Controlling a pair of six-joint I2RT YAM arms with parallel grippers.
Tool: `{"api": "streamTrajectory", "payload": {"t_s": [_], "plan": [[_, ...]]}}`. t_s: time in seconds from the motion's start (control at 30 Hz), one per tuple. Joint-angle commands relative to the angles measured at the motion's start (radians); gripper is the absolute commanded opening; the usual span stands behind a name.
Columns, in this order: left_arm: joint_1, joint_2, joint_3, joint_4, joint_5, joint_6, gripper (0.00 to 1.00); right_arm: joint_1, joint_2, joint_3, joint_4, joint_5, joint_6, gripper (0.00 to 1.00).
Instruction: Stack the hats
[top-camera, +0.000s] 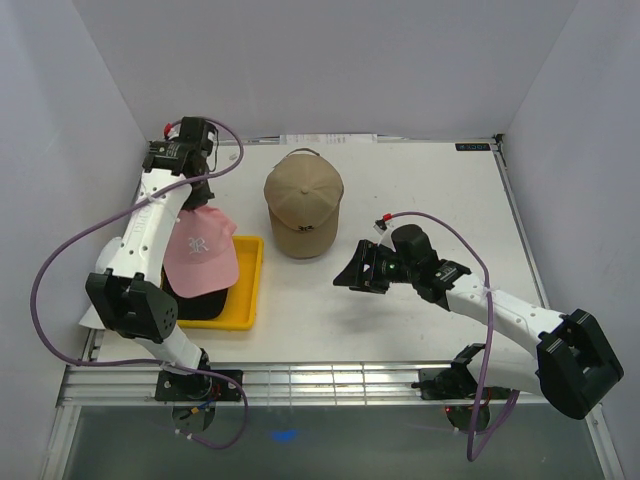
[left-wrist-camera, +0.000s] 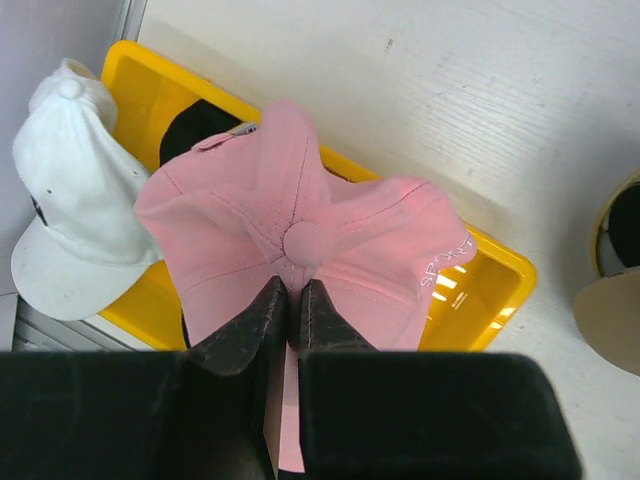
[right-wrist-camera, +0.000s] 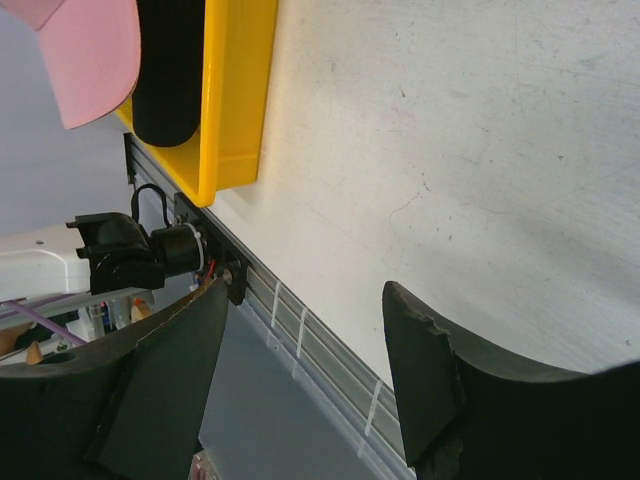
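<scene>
It looks like a robotics lab test cell: a bare white tabletop (top-camera: 440, 190) under the left gripper (top-camera: 200, 198) and right gripper (top-camera: 345, 276), plain pale walls (top-camera: 330, 60) closing it in beyond and beside them, and purple-cabled arms (top-camera: 150, 225) bolted to a slotted metal rail (top-camera: 330, 380) behind them.

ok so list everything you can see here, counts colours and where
pink cap: 1, pink, over the tray, pinched at the crown
black cap: 1, black, in the tray under the pink cap
white cap: 1, white, at the tray's edge by the wall
tan cap: 1, tan, on the table, back centre
tray: 1, yellow, left side of the table
table: 1, white
cables: 2, purple, one looping off each arm
left end effector: 1, black, shut on the pink cap
right end effector: 1, black, open, empty, over the table
</scene>
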Motion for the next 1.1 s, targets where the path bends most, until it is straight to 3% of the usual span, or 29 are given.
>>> {"api": "streamTrajectory", "payload": {"t_s": [0.0, 0.23, 0.53, 0.8, 0.9, 1.07], "plan": [[-0.002, -0.071, 0.107, -0.023, 0.049, -0.043, 0.00, 0.000, -0.010, 0.038, 0.002, 0.011, -0.019, 0.69], [-0.002, -0.058, 0.330, -0.046, 0.145, -0.100, 0.00, 0.000, -0.007, 0.070, -0.037, 0.019, -0.028, 0.69], [-0.002, -0.064, 0.350, -0.022, 0.215, -0.148, 0.00, 0.000, -0.026, 0.069, -0.041, 0.022, -0.029, 0.69], [-0.002, -0.018, 0.566, -0.019, 0.314, -0.207, 0.00, 0.000, -0.035, 0.132, -0.086, 0.024, -0.043, 0.69], [-0.002, -0.025, 0.559, 0.011, 0.340, -0.232, 0.00, 0.000, -0.041, 0.164, -0.103, 0.027, -0.054, 0.69], [-0.002, -0.120, 0.408, 0.219, 0.461, -0.263, 0.00, 0.000, -0.052, 0.197, -0.107, 0.037, -0.063, 0.70]]}}
